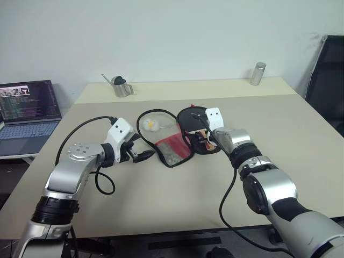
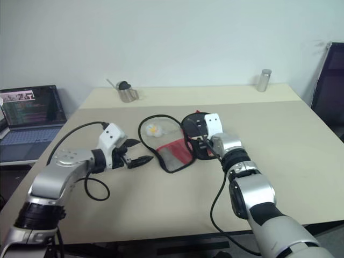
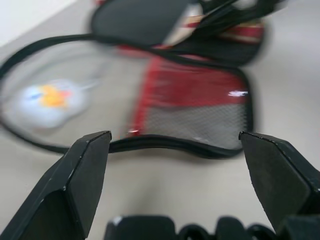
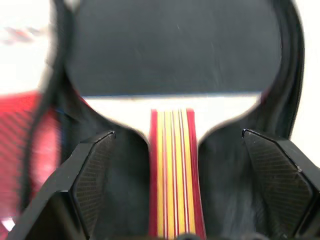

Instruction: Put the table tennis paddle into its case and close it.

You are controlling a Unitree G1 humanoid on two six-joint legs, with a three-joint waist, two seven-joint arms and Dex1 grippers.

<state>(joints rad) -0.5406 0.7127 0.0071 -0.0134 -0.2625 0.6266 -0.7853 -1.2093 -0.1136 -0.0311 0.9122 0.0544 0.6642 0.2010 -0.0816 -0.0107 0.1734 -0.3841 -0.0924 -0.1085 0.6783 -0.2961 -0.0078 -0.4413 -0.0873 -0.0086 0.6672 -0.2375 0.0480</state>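
Note:
The case (image 1: 173, 148) lies unzipped and spread flat in the middle of the table, its red mesh flap to the left with the pale pom-pom (image 1: 151, 124) on it. The table tennis paddle (image 4: 170, 45) rests in the case's black right half (image 1: 189, 117), its striped handle (image 4: 173, 175) pointing toward me. My right gripper (image 4: 177, 134) hangs open just over that handle, one finger on each side, touching nothing. Left of the flap, my left gripper (image 1: 142, 148) is open and empty, facing the flap's black edge (image 3: 165, 145).
A metal cup (image 1: 122, 86) stands at the back left of the beige table (image 1: 161, 204) and a metal cylinder (image 1: 258, 73) at the back right. A laptop (image 1: 29, 115) sits on a lower surface to the left. A black chair (image 1: 328, 80) is off the right edge.

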